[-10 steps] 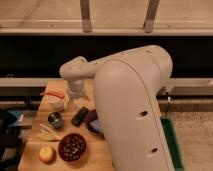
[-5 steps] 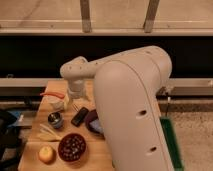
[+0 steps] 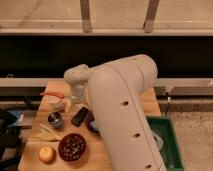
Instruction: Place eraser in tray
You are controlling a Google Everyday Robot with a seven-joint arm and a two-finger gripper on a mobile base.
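eraser lies flat and slanted on the wooden worktop, towards its left edge and about midway from back to front, beside the big white arm. we see the gripper just behind the eraser's far end, towards the back-left corner. we cannot tell how wide it stands or whether it touches the eraser. the green tray sits by the front-right corner, well apart from the eraser. a dark bowl and a yellow fruit rest near the front-left corner.
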